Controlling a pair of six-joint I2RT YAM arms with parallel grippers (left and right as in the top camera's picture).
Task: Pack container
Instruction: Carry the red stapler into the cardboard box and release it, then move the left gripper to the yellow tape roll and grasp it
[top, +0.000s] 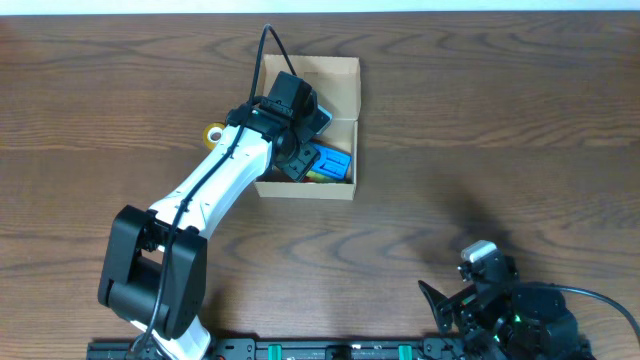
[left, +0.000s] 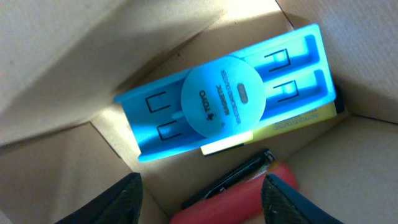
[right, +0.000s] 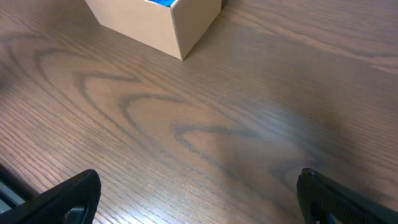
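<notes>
L gripper (left: 202, 202) hangs inside the small rectangular tan cardboard box (top: 305, 190). Its fingers (left: 124, 199) are partly open, nothing pinched btwn them. Box stands on the brown wood-grain table (right: 186, 124), flap lid (top: 335, 85) open on its far side. R gripper (right: 208, 202) is well apart from box on robot's right, fingers spread, empty.

In box: bright blue moulded plastic tray (left: 280, 68) w/ round pale label lies flat, w/ a yellow strip (left: 298, 118) under its edge. A red rounded item (left: 249, 193) w/ a black part lies directly under L fingers.

Step, as judged: gripper going down to grasp red item. To do it well, lower fingers around red item and close on it before rising, staying off box walls and flap so box isn't dragged. Small yellow ring-like thing (top: 213, 133) just outside box's left wall is prob. not the next pick; red item is.

Hard to make out:
- L arm covers most of box interior in overhead view.
- Red item is cut off at frame edge, identity unclear.
- Label print is unreadable beyond "TOYO".
- Yellow thing is partly hidden by arm.
- Right wrist view shows only a box corner.
</notes>
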